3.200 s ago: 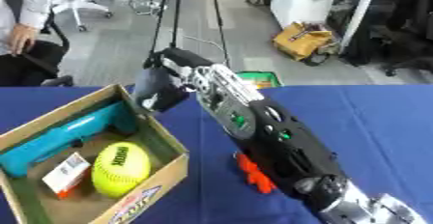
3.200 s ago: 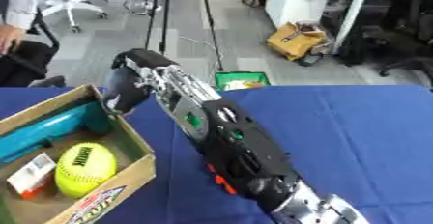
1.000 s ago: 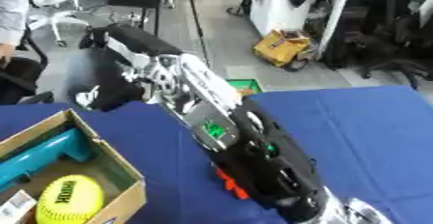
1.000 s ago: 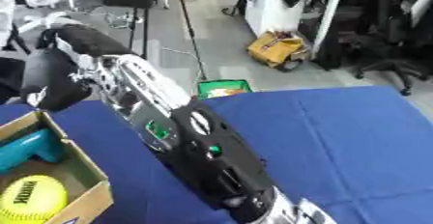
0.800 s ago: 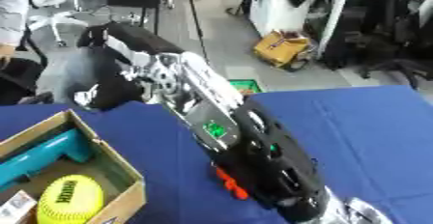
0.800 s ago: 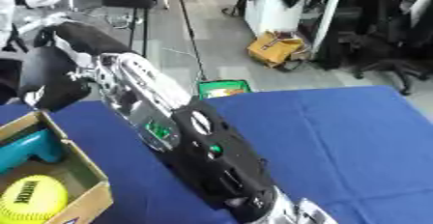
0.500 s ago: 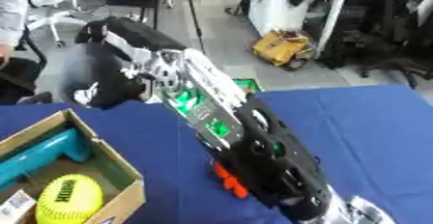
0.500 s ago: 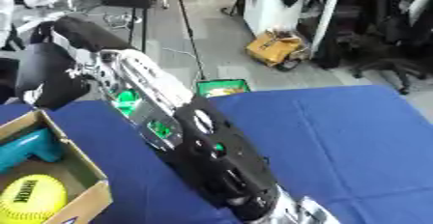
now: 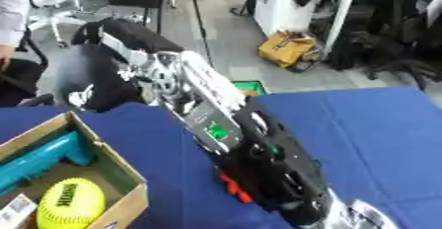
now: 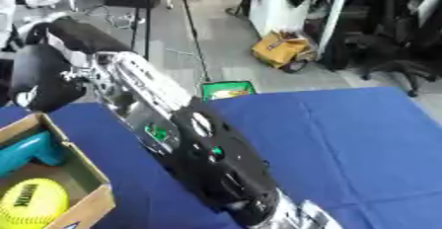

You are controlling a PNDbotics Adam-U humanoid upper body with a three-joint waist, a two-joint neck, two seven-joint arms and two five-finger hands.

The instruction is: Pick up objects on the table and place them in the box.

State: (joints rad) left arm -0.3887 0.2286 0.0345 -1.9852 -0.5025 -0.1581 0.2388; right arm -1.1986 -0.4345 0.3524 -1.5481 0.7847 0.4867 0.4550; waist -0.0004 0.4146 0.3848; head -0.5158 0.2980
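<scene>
One cardboard box (image 9: 121, 171), holding one yellow ball (image 9: 71, 204) and one teal tool (image 9: 39, 160); one orange item (image 9: 233, 189) outside

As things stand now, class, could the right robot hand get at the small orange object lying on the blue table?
Probably not straight away: the right robot hand is raised high above the table, and the orange object lies half hidden under that arm's forearm.

An office or lab: swivel chairs (image 10: 393, 50) (black), grey floor (image 9: 229, 45), blue-clothed table (image 10: 362, 134).
</scene>
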